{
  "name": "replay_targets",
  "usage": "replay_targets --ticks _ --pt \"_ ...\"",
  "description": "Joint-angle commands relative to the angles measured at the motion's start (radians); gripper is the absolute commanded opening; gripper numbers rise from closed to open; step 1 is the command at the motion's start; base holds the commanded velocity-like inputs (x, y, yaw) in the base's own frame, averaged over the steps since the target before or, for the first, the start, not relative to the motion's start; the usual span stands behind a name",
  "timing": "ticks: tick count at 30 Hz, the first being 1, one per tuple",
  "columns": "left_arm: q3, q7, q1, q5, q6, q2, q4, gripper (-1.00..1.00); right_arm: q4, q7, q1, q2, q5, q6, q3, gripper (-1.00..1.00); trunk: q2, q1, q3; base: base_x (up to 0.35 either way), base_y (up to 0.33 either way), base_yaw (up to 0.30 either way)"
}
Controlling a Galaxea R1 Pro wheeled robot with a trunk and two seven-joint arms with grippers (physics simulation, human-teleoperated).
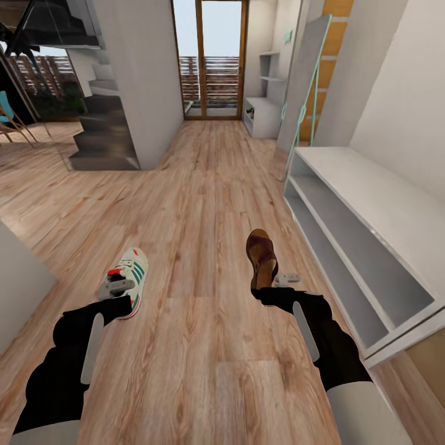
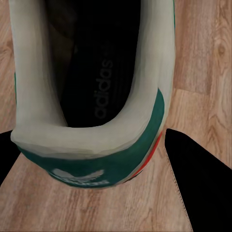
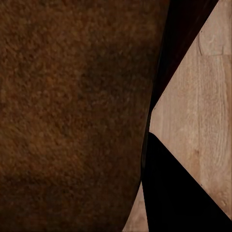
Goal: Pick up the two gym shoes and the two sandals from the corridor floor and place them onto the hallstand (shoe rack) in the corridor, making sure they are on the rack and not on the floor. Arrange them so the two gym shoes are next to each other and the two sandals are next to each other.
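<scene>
One white gym shoe (image 1: 130, 272) with green stripes points away from me over the corridor floor (image 1: 204, 204) at the lower left. My left gripper (image 1: 120, 287) is shut on its heel; in the left wrist view the green heel tab (image 2: 92, 166) sits between the dark fingers (image 2: 195, 183). A dark brown sandal (image 1: 262, 254) is at centre right, with my right gripper (image 1: 273, 282) shut on its rear end. Its brown leather (image 3: 72, 111) lies against one finger (image 3: 176, 188). The pale grey hallstand (image 1: 264, 117), with wall shelves above, stands far down the corridor on the right.
A long low grey shelf unit (image 1: 371, 228) runs along the right wall close to my right arm. A tall mirror with a teal frame (image 1: 303, 86) leans beyond it. Grey stairs (image 1: 102, 133) and a wall are at the left; glass doors (image 1: 210, 59) close the corridor's end.
</scene>
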Motion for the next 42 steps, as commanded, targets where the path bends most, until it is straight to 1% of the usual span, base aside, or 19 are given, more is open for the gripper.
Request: replay_targets --ticks 1,42 --pt "0.000 0.000 0.000 0.000 0.000 0.000 0.000 -1.00 0.000 -0.004 0.000 0.000 -0.005 0.000 0.000 -1.00 0.000 0.000 0.000 0.336 0.000 0.000" --pt "0.001 -0.002 0.000 0.000 0.000 0.000 0.001 -1.00 0.000 -0.005 0.000 0.001 -0.001 0.000 0.000 -1.00 0.000 0.000 0.000 0.336 0.000 0.000"
